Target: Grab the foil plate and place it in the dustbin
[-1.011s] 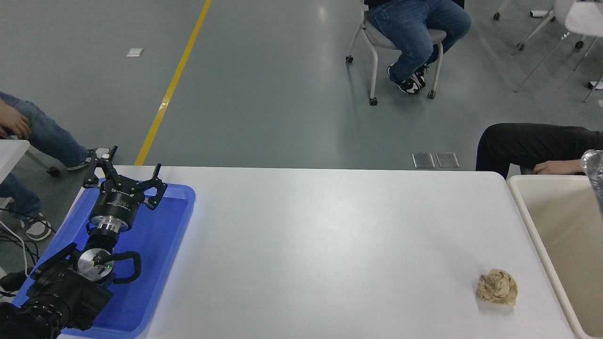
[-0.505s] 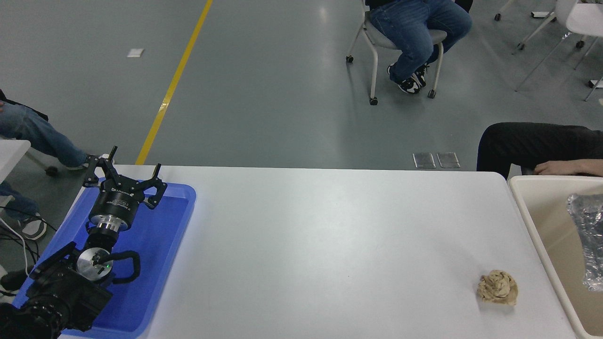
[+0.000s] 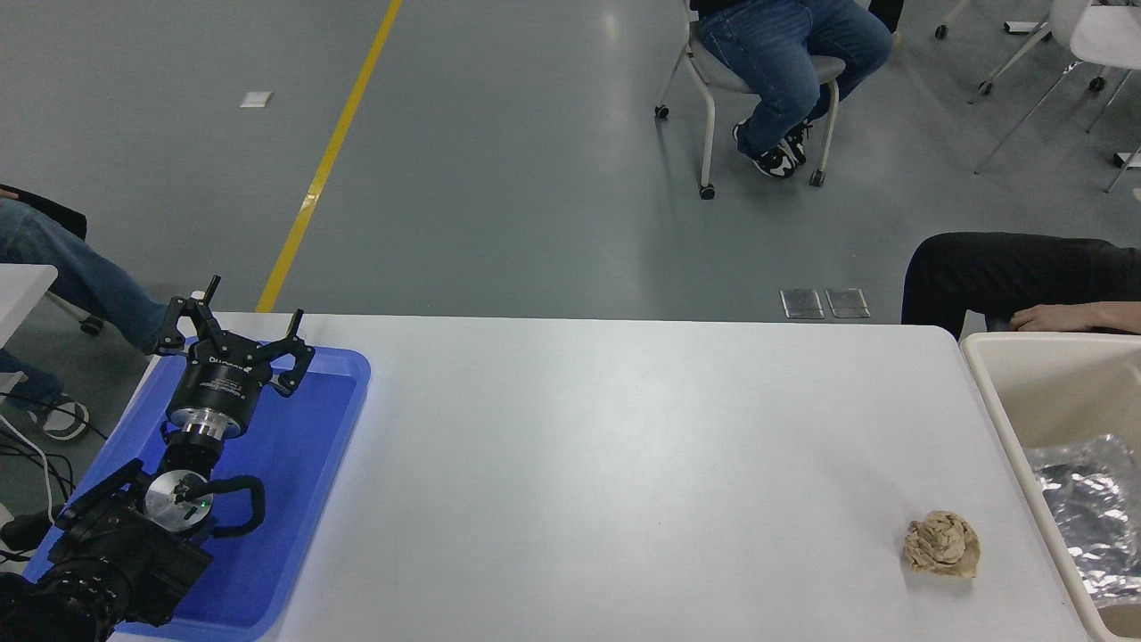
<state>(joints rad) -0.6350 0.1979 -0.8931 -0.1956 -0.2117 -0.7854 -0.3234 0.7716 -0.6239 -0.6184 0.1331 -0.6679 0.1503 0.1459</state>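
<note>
The foil plate (image 3: pixel 1089 513) is dropping into the dustbin (image 3: pixel 998 392) at the right edge of the scene, not yet on the tub's floor, its crinkled silver surface catching the light. The view's right border cuts off part of it, so its full outline cannot be made out. The cream tub's thick rounded rim runs along the table's right side, and its far left corner sits right by the table's far right corner.

Over on the near left, the left gripper (image 3: pixel 233 323) hangs above the blue tray (image 3: pixel 334 419), fingers spread wide apart and holding nothing, pointing away toward the far side. Its black arm comes in from the lower left corner. The right gripper does not show anywhere in this view.

On the white table (image 3: pixel 606 446), a crumpled brown paper ball (image 3: pixel 941 543) sits on the near right part of the surface, near the dustbin's rim but not touching it. The middle of the table lies between it and the blue tray, well apart from both.

Beyond the table, a person's hand (image 3: pixel 1056 316) rests just past the dustbin's far edge, with a dark trouser leg beside it. Farther back a seated person in jeans (image 3: pixel 784 53) occupies a wheeled chair, and another person's leg in jeans (image 3: pixel 89 276) shows at the far left. A yellow line (image 3: pixel 330 156) crosses the grey floor.
</note>
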